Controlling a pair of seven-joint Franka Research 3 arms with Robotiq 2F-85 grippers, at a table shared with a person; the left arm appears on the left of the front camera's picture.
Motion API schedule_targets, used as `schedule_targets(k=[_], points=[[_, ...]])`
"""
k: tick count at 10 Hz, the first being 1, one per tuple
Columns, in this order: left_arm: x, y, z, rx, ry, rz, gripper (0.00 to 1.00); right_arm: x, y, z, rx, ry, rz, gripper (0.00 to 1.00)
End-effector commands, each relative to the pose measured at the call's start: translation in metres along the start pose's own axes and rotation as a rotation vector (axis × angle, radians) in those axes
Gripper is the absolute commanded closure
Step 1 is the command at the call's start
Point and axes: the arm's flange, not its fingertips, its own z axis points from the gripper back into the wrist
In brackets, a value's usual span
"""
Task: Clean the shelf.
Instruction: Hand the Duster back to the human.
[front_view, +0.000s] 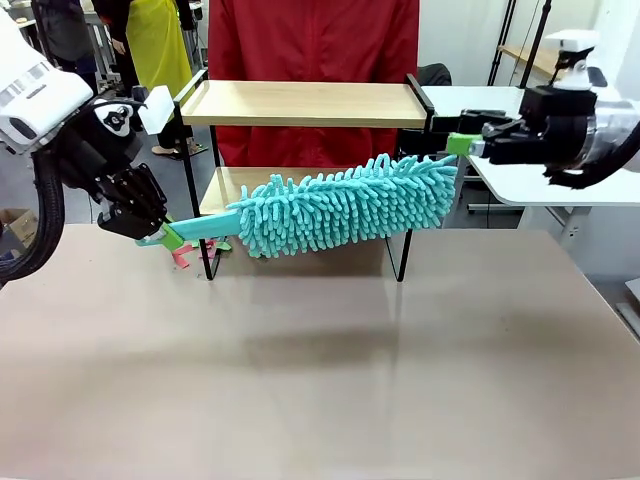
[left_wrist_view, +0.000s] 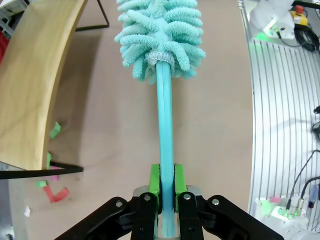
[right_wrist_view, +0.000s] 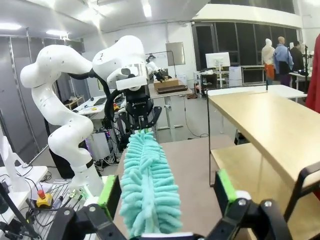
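Turquoise duster (front_view: 345, 203) held across the front of the shelf (front_view: 305, 104).

The left gripper (left_wrist_view: 167, 186) has its fingers clenched on the duster's handle (left_wrist_view: 165, 125), fluffy head slanting before the lower board. The shelf stands at the bench's (front_view: 320, 370) far edge, before a person in red. The right gripper (right_wrist_view: 167, 196) has its fingers spread wide, released, flanking the duster's tip.
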Motion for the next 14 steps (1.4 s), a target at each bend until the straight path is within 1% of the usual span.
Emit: schedule_targets(k=[1,4,8,11,14], points=[[-0.003,-0.003,0.002,0.001,-0.008,0.001,0.87,-0.009,0.009,-0.010,0.010,-0.006,0.000,0.00],[-0.003,-0.003,0.002,0.001,-0.008,0.001,0.87,-0.028,0.014,-0.016,0.021,0.040,-0.032,0.00],[-0.003,-0.003,0.002,0.001,-0.008,0.001,0.87,-0.043,0.012,-0.028,0.047,0.089,-0.059,0.00],[-0.003,-0.003,0.002,0.001,-0.008,0.001,0.87,-0.052,0.009,-0.036,0.058,0.096,-0.077,0.00],[-0.003,-0.003,0.002,0.001,-0.008,0.001,0.87,-0.052,0.008,-0.037,0.059,0.097,-0.075,0.00]])
